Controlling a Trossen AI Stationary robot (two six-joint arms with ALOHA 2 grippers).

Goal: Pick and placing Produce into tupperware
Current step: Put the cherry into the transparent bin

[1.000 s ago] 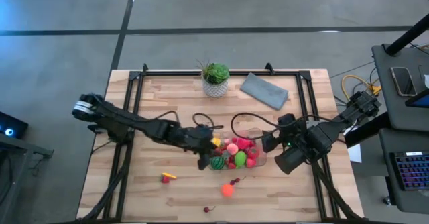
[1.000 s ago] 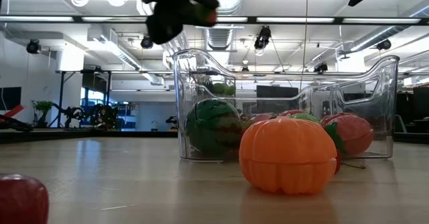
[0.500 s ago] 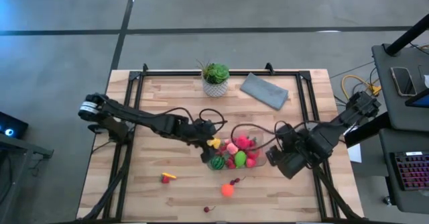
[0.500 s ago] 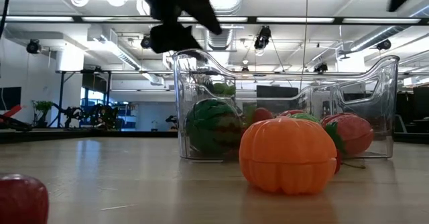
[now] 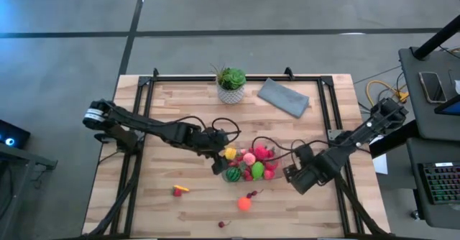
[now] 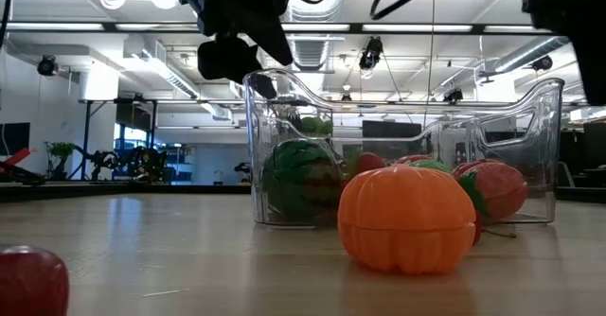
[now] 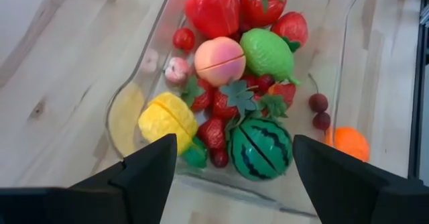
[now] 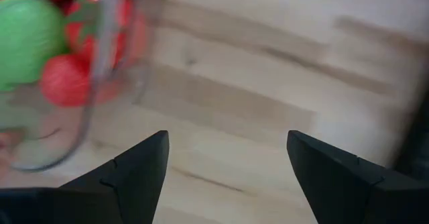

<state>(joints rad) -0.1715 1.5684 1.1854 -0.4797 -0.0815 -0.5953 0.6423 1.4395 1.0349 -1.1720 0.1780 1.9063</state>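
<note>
On a wooden table (image 5: 180,118), the left gripper (image 5: 218,156) hangs over the left end of the clear tupperware (image 5: 277,169), its two fingers (image 7: 144,167) spread apart and holding nothing. Its wrist camera looks straight down into the container, where the produce is piled: a yellow fruit (image 7: 167,120) and a striped green melon (image 7: 260,148) lie at the end nearest the gripper, with a peach (image 7: 220,60), a green fruit (image 7: 267,53), a red tomato (image 7: 263,1) and several strawberries packed in beyond them.

The right gripper (image 5: 296,178) sits low just off the container's right end, fingers likewise parted and empty; its wrist view catches the container's rounded corner with a green piece (image 8: 27,36) and red pieces behind the clear wall.

Several pieces lie on the table outside the container. An orange pumpkin (image 5: 244,203) rests on the near side of the tupperware, close to it, and fills the foreground of the low view (image 6: 407,219). A pair of cherries (image 5: 251,194) lies between the pumpkin and the container. A small red and yellow piece (image 5: 178,190) sits well to the left, and another small red piece (image 5: 223,224) lies near the table's near edge.

At the far side of the table stand a potted plant (image 5: 231,84) and, to its right, a folded grey cloth (image 5: 283,96).
</note>
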